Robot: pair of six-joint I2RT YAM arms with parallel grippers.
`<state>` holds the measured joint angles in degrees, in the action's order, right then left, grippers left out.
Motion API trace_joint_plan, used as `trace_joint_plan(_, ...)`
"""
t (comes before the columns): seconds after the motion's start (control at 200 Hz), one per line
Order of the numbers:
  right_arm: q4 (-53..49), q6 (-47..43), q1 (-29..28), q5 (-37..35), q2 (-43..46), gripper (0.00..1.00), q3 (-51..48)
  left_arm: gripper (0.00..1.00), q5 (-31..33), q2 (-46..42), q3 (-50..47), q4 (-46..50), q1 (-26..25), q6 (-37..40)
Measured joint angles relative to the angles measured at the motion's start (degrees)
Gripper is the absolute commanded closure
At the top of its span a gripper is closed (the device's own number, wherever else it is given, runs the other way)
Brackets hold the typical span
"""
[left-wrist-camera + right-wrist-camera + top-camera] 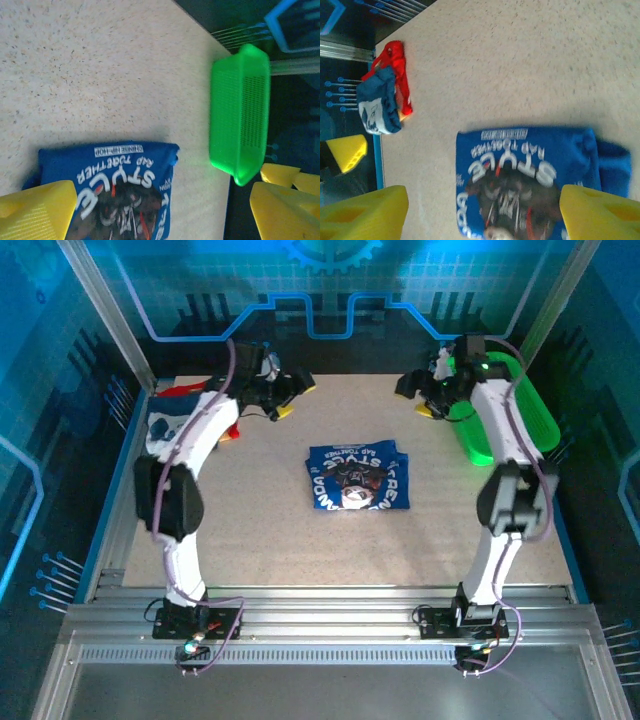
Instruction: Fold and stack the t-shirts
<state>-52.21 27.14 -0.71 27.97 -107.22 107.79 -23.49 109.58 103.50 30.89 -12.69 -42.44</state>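
Centrally, blue tee [357,480] lies folded flat on the table [250,530]. Farther back, left gripper [297,393] and right gripper [415,397] hang above the surface — fingers spread, clear of the cloth. Navy tee [162,430] touches red tee [182,392] at far left; basket [500,410] at far right.

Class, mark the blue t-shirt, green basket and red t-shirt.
blue t-shirt [358,480], top external view, its printed front.
green basket [240,110], left wrist view, its mesh wall.
red t-shirt [395,51], right wrist view, its bunched end.
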Motion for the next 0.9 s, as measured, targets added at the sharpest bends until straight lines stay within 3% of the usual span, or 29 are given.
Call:
trace_joint_plan(0.2,2.6,-3.4,-2.8,-2.5,31.7,0.05,-27.9,0.07,0.3,-20.0,-23.2,0.9,-1.2,3.5)
trace_joint_plan(0.37,4.3,-2.6,-6.6,-2.3,44.2,0.01,-46.4,0.08,1.3,-18.2,-37.2,-0.8,-4.7,2.0)
trace_joint_plan(0.54,4.2,-0.9,-7.2,-1.9,49.4,0.01,-55.9,0.09,3.6,-11.4,-37.2,-4.0,-9.0,0.5)
trace_joint_plan(0.9,3.4,-0.9,-7.1,-0.9,53.9,0.01,-55.3,0.14,10.9,5.3,-24.8,-6.1,-14.5,-2.3)
